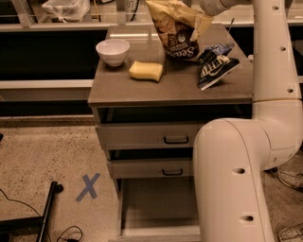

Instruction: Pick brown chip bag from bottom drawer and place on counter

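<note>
At the rear of the tabletop (142, 92), the brown chip bag (174, 33) is seen with its crumpled tan top released. From left to right, a white bowl (112, 51) and a yellow sponge (146, 71) are set on the tabletop, the brown chip bag is next, and a dark blue bag (215, 66) is propped just beside it. The gripper (209, 8) is placed at the upper edge, above and to the right of the bag. Its fingers are judged to be open at the bag's upper right corner, though largely hidden by foil. The bag's long axis is tilted down and leftward from the gripper; contact with the surface cannot be made out. Below, the bottom drawer (158, 203) is pulled out. The release is judged to be done.
</note>
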Available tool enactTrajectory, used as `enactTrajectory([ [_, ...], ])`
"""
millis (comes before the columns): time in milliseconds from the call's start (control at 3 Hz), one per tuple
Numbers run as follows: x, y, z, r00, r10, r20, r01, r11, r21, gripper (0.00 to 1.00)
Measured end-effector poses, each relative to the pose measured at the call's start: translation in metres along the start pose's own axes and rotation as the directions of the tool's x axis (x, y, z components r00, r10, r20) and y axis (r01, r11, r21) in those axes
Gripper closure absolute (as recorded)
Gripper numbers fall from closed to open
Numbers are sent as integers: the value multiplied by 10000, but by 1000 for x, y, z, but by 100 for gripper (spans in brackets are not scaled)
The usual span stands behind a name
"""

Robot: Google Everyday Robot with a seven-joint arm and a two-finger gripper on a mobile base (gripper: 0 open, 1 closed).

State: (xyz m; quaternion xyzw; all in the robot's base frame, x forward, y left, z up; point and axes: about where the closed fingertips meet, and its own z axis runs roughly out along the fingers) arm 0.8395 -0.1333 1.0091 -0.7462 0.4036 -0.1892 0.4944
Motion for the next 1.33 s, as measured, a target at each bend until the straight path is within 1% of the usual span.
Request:
enactTrajectory([
  [333, 0, 0, 0, 10000, -1, -1, 1, 10000, 0, 0],
  [667, 4, -11, -16, 9972, -361, -648, 352, 9993, -146, 0],
  [1000, 12, -43, -53, 9773, -931, -1904, 964, 9953, 85, 0],
  [1333, 11, -41, -49, 9789, -905, -1832, 933, 9956, 68, 0],
])
